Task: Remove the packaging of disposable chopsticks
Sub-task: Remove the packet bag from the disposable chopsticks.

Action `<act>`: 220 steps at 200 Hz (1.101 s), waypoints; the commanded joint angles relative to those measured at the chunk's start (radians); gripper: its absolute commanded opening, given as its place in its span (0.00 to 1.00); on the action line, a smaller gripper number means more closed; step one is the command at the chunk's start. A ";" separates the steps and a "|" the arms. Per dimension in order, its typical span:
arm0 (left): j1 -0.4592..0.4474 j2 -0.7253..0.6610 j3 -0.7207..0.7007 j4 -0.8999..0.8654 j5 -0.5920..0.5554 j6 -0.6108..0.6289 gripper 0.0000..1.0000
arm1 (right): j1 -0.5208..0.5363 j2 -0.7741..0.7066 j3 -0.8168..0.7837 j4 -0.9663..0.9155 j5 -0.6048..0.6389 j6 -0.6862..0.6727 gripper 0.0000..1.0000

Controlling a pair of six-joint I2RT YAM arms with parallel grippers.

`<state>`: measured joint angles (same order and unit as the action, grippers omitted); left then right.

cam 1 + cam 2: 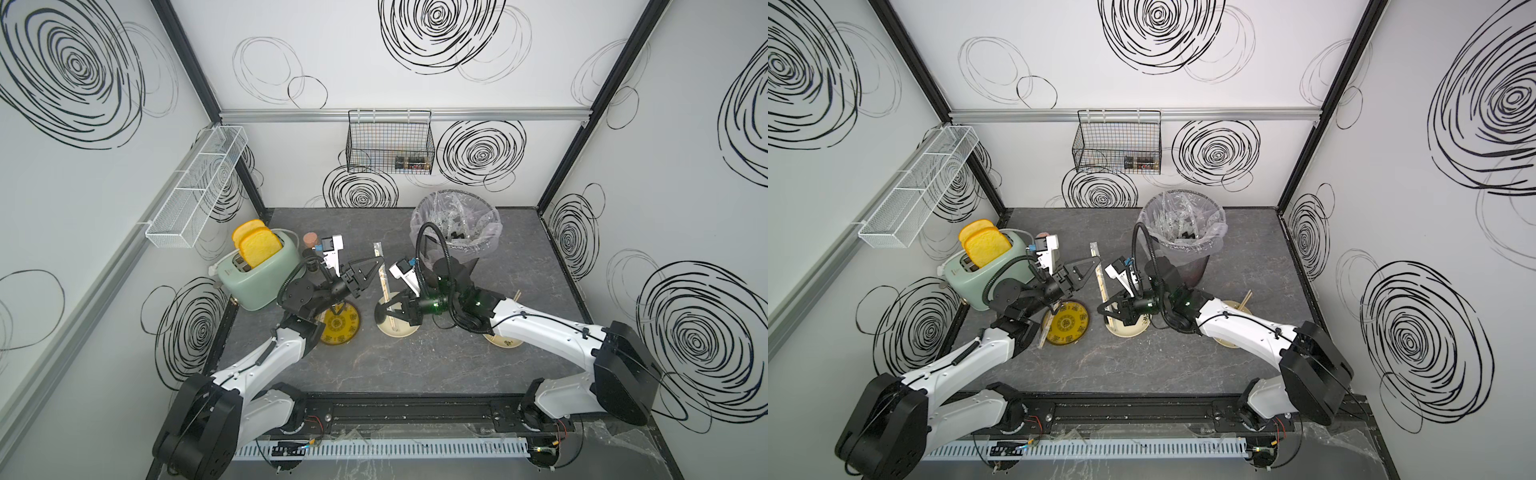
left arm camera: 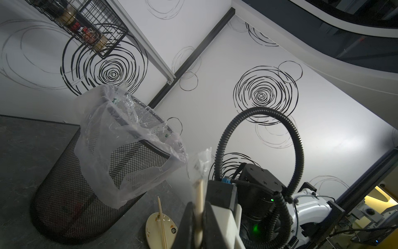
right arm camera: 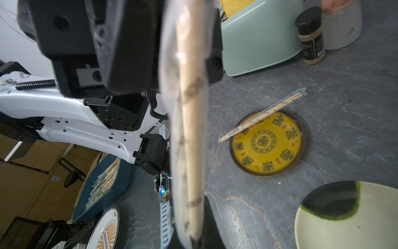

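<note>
A pair of disposable chopsticks (image 1: 385, 286) still in its clear packaging (image 2: 201, 163) hangs tilted above a cream plate (image 1: 405, 330) in both top views. My left gripper (image 1: 378, 266) is starting to open on the pair's upper part, the pale stick still between its dark pads (image 2: 207, 222). My right gripper (image 1: 386, 309) is shut on the lower part, with sleeve and stick running out of its jaws (image 3: 191, 129). A second wrapped pair (image 3: 262, 114) leans on a yellow plate (image 3: 286, 155). Bare chopsticks (image 2: 162, 220) rest on a third plate (image 2: 154, 230).
A black mesh bin with a clear liner (image 1: 455, 224) stands behind the right arm. A green toaster with bread (image 1: 259, 270) and spice jars (image 3: 311, 36) sit at the left. A black wire basket (image 1: 390, 143) and a white mesh shelf (image 1: 195, 187) hang on the walls.
</note>
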<state>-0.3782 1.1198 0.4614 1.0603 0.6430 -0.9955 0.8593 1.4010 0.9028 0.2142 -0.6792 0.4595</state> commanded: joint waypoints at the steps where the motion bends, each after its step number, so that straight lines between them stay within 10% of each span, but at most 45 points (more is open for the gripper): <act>1: -0.070 -0.008 -0.059 -0.074 0.173 -0.002 0.11 | -0.036 -0.020 0.095 0.205 0.092 -0.002 0.00; 133: -0.109 -0.099 -0.127 -0.146 0.116 0.046 0.20 | -0.028 -0.019 0.079 0.185 0.099 -0.005 0.00; 220: 0.065 -0.148 0.123 -0.341 0.212 0.127 0.62 | 0.009 -0.050 0.000 0.183 0.102 0.005 0.00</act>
<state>-0.3500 0.9703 0.5079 0.7444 0.7853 -0.8940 0.8547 1.3777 0.9192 0.3477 -0.5907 0.4644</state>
